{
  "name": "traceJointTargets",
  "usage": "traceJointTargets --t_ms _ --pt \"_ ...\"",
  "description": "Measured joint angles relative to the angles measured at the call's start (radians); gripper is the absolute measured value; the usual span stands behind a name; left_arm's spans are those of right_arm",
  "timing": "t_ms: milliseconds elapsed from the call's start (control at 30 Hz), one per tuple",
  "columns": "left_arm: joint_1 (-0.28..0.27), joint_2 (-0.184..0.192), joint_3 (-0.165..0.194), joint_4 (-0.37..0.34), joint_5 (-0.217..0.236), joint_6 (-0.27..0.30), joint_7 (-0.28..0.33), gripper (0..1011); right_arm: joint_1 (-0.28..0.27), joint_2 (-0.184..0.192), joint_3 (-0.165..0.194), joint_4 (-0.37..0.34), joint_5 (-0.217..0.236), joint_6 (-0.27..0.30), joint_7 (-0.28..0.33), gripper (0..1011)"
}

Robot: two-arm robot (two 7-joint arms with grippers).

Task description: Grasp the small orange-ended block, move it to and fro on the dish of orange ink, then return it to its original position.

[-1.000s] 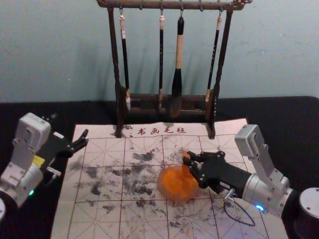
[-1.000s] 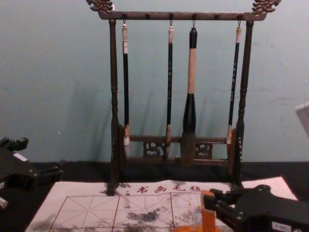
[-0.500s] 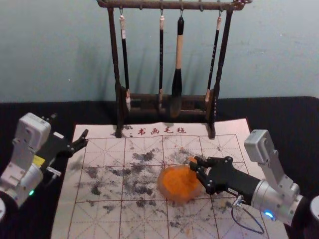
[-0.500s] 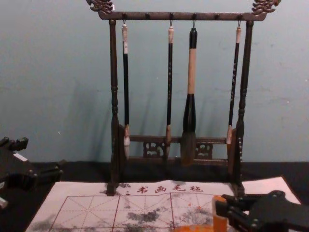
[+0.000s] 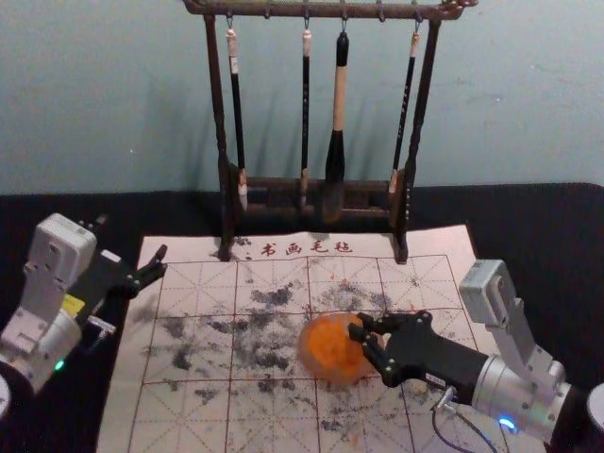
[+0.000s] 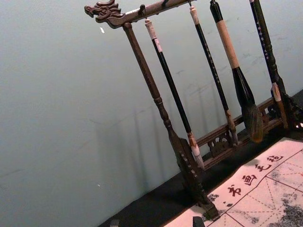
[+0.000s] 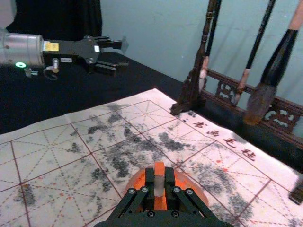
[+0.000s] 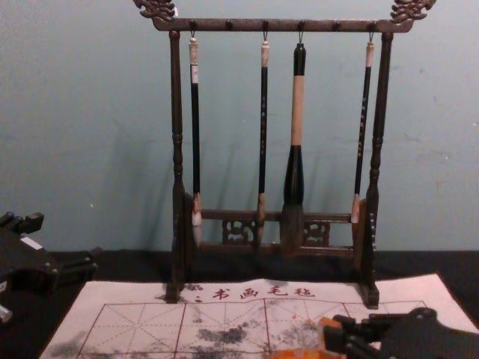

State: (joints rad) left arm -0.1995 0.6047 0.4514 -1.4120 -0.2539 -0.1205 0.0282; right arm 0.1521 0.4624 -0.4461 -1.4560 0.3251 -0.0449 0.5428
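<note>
Orange-ended block (image 7: 159, 182) sits clamped between the jaws of the right gripper (image 5: 366, 345), at the dish (image 5: 328, 349).

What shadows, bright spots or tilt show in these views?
Chest view: faint shadows on the blue-green wall behind the dark carved wooden rack; head view: a blue light glowing on the right arm; left wrist view: the rack looks tilted.
</note>
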Motion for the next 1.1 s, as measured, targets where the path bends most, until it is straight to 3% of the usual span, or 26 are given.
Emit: traceJointTargets --t_ms 600,1100 --pt "0.000 0.000 0.000 0.000 0.000 0.000 0.000 1001 0.055 -0.035 -0.041 0.054 -0.014 -0.013 0.012 80" --pt "0.000 0.000 0.000 0.000 0.000 0.000 0.000 1001 0.097 -0.059 -0.036 0.108 -0.026 -0.017 -0.006 80"
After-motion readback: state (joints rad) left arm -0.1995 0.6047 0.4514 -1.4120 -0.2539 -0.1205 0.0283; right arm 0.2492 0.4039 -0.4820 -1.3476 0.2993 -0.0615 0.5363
